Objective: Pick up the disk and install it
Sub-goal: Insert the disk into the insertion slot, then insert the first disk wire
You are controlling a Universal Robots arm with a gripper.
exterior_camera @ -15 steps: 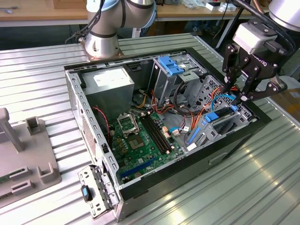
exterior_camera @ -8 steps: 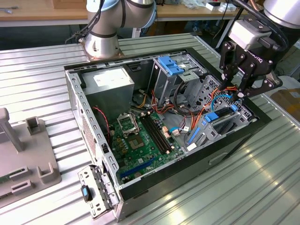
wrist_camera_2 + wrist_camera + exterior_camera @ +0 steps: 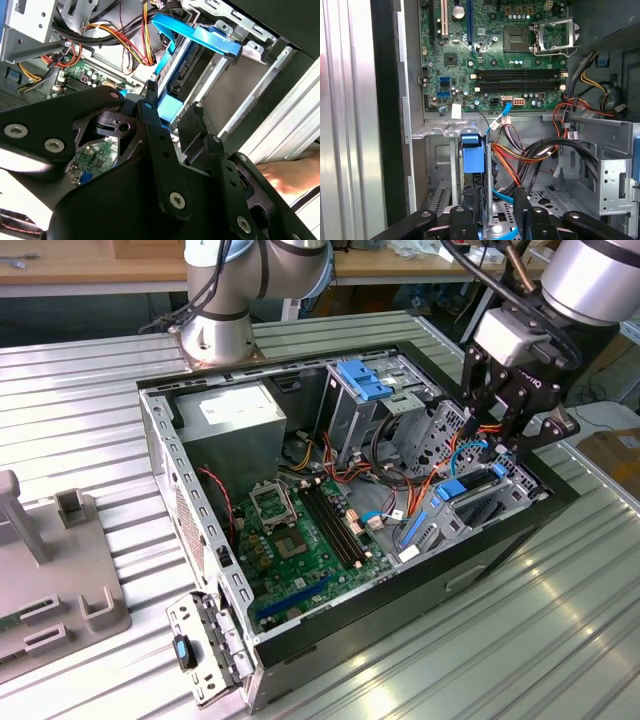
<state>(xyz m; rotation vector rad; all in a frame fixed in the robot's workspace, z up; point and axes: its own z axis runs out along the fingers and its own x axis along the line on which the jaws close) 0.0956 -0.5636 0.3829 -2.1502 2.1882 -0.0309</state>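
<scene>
The disk (image 3: 452, 490) sits in the metal drive cage at the corner of the open computer case on the exterior view's right, its blue carrier frame showing along the cage. My gripper (image 3: 505, 445) hangs right above that cage. In both wrist views the two black fingers stand apart. The blue end of the disk's carrier (image 3: 172, 107) lies between them, close to one finger (image 3: 150, 92). In the first wrist view the blue tab of the disk (image 3: 472, 157) stands upright in the slot just beyond my gripper (image 3: 495, 200).
The case (image 3: 200, 510) lies open on a ribbed metal table, with the motherboard (image 3: 300, 530), power supply (image 3: 235, 415) and orange, red and black cables inside. A fixed blue bracket (image 3: 362, 380) tops the rear cage. A person's hand (image 3: 290, 177) rests outside the case wall.
</scene>
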